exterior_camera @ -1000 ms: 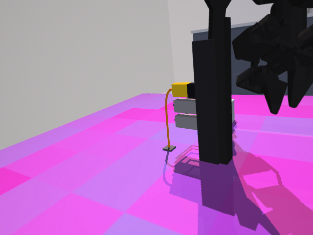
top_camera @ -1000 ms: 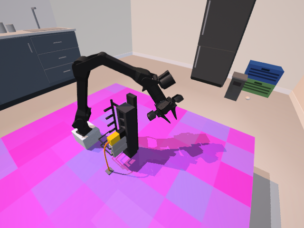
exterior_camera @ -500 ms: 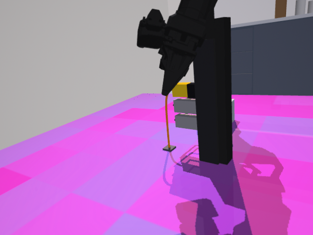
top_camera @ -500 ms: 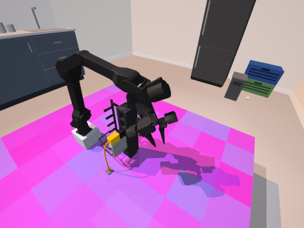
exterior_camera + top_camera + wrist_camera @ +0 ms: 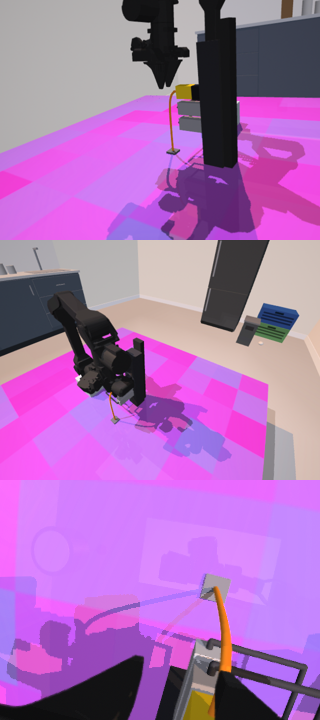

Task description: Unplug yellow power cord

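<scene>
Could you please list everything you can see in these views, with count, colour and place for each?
Plug: one, yellow, seated about midway up the power strip.
Cord: one, orange, running from the plug down to the floor pad.
Floor pad: one, grey, on the mat.
Power strip: one, black, upright on the mat.
Grey blocks: two, stacked below the plug.
Mat: one, pink and purple checks.
Fridge: one, dark, by the far wall.
Crates: two, blue on green, beside the fridge.
Cabinet: one, dark blue, far left.
Gripper: one, black, jaws partly apart, empty, just above the plug's cord end.
</scene>
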`<state>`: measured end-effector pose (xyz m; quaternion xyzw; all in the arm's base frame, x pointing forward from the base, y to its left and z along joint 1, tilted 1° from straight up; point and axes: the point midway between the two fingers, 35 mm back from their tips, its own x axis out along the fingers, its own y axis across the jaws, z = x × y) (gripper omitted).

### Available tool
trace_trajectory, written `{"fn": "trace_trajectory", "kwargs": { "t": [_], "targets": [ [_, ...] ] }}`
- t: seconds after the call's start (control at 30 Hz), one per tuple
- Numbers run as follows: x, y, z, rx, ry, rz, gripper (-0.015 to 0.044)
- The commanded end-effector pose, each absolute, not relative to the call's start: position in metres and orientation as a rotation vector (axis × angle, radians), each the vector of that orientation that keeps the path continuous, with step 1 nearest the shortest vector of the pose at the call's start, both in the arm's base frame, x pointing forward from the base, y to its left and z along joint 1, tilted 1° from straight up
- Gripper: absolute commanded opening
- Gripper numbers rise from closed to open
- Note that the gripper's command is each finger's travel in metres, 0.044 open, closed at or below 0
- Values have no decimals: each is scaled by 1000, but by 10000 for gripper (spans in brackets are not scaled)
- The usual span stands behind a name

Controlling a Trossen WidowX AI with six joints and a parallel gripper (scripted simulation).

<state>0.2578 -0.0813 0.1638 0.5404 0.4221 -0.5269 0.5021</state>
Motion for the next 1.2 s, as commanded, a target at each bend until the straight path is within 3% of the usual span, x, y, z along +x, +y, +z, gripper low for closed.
{"fn": "trace_trajectory", "kwargs": {
  "t": [0.0, 1.17],
  "targets": [
    [236, -79, 165, 1379, 1055, -1342, 160],
    [245, -40, 165, 1383, 1058, -1340, 160]
  ]
}}
